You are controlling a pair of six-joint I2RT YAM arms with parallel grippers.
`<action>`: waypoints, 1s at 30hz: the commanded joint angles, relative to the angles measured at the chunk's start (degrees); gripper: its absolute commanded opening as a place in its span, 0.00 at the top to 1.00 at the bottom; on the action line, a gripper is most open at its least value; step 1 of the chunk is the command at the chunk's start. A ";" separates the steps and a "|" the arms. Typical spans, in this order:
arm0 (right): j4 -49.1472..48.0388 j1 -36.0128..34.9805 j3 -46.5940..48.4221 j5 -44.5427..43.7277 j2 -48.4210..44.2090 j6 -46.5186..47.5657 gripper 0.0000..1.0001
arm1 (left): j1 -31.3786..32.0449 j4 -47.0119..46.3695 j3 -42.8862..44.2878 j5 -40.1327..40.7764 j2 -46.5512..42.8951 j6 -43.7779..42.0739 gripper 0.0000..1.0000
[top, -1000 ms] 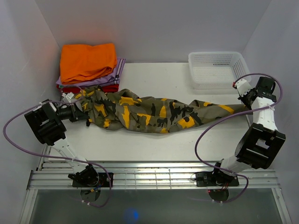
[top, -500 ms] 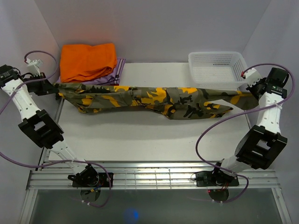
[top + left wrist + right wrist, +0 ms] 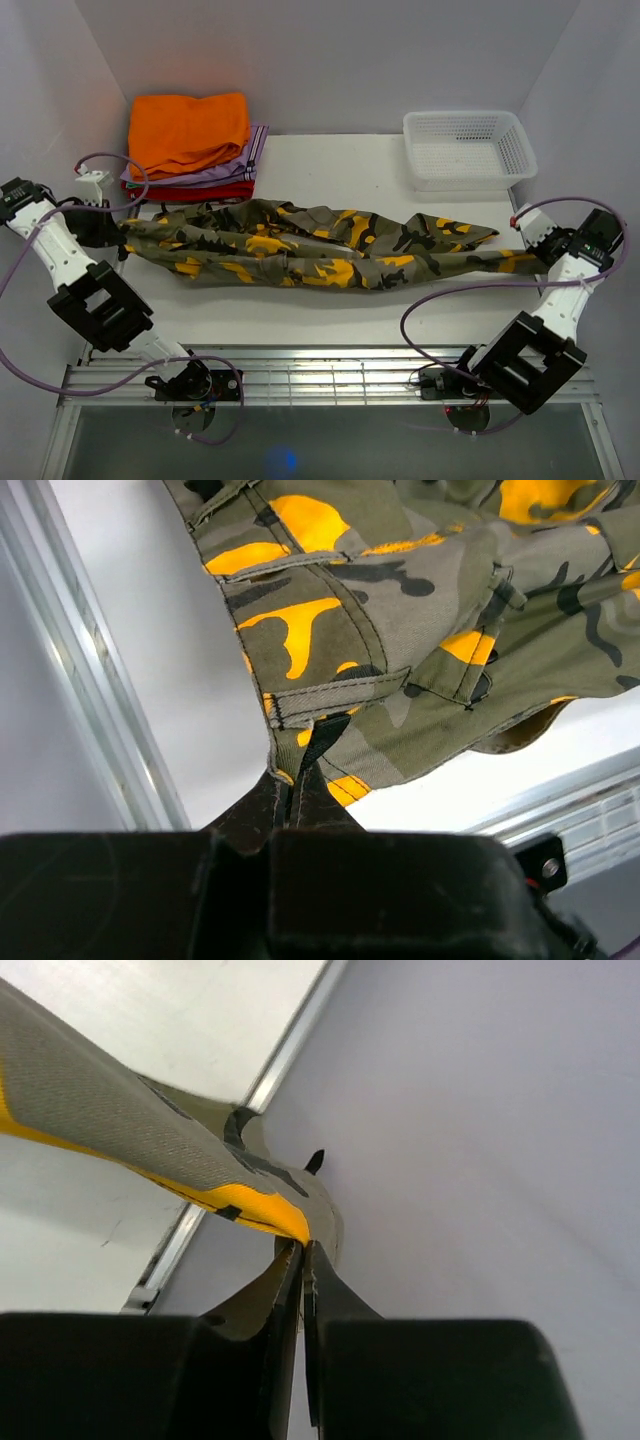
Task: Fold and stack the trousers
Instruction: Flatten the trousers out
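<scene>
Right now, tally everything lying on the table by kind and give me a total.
Trousers: 1
Folded garments: 3 (orange, lilac, red)
Basket: 1
Total: 5

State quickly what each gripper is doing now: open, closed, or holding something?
Left gripper: closed on the trousers, waist end.
Right gripper: closed on the trousers, leg end.
</scene>
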State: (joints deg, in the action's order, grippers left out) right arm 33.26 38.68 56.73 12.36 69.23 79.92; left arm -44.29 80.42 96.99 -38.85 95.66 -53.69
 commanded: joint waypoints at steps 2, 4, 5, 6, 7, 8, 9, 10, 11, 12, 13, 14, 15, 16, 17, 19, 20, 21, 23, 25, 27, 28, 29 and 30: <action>-2.05 5.26 -9.69 1.09 -6.73 16.48 0.92 | -4.74 0.00 -9.06 7.11 -4.87 -10.64 1.00; -1.62 7.63 -14.25 1.70 -8.93 22.37 0.73 | -5.10 0.09 -13.38 11.66 -4.87 -13.53 1.00; -1.44 8.34 -15.06 2.31 -9.55 23.95 0.61 | -5.45 -0.09 -17.15 12.91 -4.95 -14.59 0.98; -1.26 9.65 -15.42 3.80 -10.34 25.18 0.32 | -5.80 0.00 -18.58 13.97 -4.87 -15.90 0.85; -0.39 10.01 -14.99 4.42 -10.43 26.68 0.19 | -6.24 0.00 -19.72 15.80 -4.87 -16.44 0.55; 0.40 10.28 -14.11 4.95 -10.26 27.13 0.09 | -7.20 0.00 -20.43 16.17 -4.78 -17.05 0.47; 1.10 10.80 -13.06 5.65 -9.65 27.39 0.04 | -8.17 0.00 -20.26 15.91 -4.69 -17.58 0.41; 2.24 10.98 -11.92 5.83 -9.12 27.39 0.05 | -9.31 0.00 -19.74 15.30 -4.78 -18.02 0.29; 3.12 11.42 -9.03 6.27 -7.64 27.39 0.05 | -10.97 -0.09 -18.17 14.25 -4.60 -18.03 0.15; 4.09 11.77 -7.27 6.71 -6.58 26.96 0.05 | -11.86 -0.09 -18.15 13.37 -4.43 -18.03 0.10; 7.14 11.95 -5.16 7.23 -5.70 26.00 0.05 | -13.00 -0.09 -15.98 12.06 -4.34 -17.85 0.09; 9.00 12.04 -0.61 7.85 -4.64 25.12 0.04 | -14.40 0.00 -15.00 9.78 -4.34 -17.68 0.09; 11.02 12.04 1.96 9.94 -2.46 24.15 0.03 | -14.77 0.00 -13.94 8.54 -4.43 -17.33 0.08; 13.48 11.95 4.24 11.01 -1.39 22.92 0.02 | -15.12 -0.09 -12.19 7.14 -4.60 -16.72 0.08; 18.20 11.51 8.44 12.15 -0.16 19.87 0.01 | -15.29 0.00 -11.57 5.73 -4.86 -16.45 0.08; 20.88 7.57 10.24 11.82 2.39 15.03 0.09 | -14.95 -0.09 -10.69 1.07 -5.83 -16.01 0.03; 21.32 5.73 10.16 10.68 2.92 12.22 0.12 | -12.94 0.00 -10.42 0.27 -5.92 -14.44 0.02; 21.50 1.71 8.59 8.32 3.27 8.10 0.21 | -11.10 0.00 -10.68 0.70 -5.92 -13.29 0.02; 22.11 -1.83 5.86 6.37 2.75 6.66 0.25 | -6.19 0.00 -12.08 0.97 -5.74 -10.66 0.02; 22.12 -5.44 0.94 4.26 0.65 7.26 0.28 | -3.71 -0.09 -13.31 0.19 -6.18 -9.68 0.02; 20.90 -7.29 -2.31 1.63 -1.64 10.41 0.29 | -0.54 -0.09 -14.46 -0.61 -5.92 -7.50 0.03; 19.93 -7.65 -5.20 0.74 -2.17 11.65 0.28 | 1.12 -0.09 -14.72 -1.40 -5.05 -6.87 0.03; 19.05 -7.91 -6.53 -0.83 -2.69 13.05 0.28 | 2.01 -0.18 -15.59 -1.66 -4.61 -6.34 0.04; 18.00 -7.91 -7.41 -1.63 -2.61 14.37 0.28 | 2.63 -0.09 -16.04 -1.84 -4.34 -5.99 0.04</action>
State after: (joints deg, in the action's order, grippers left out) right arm 51.13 31.09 51.59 15.25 68.73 91.44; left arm -42.85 76.53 82.24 -36.69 92.29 -62.33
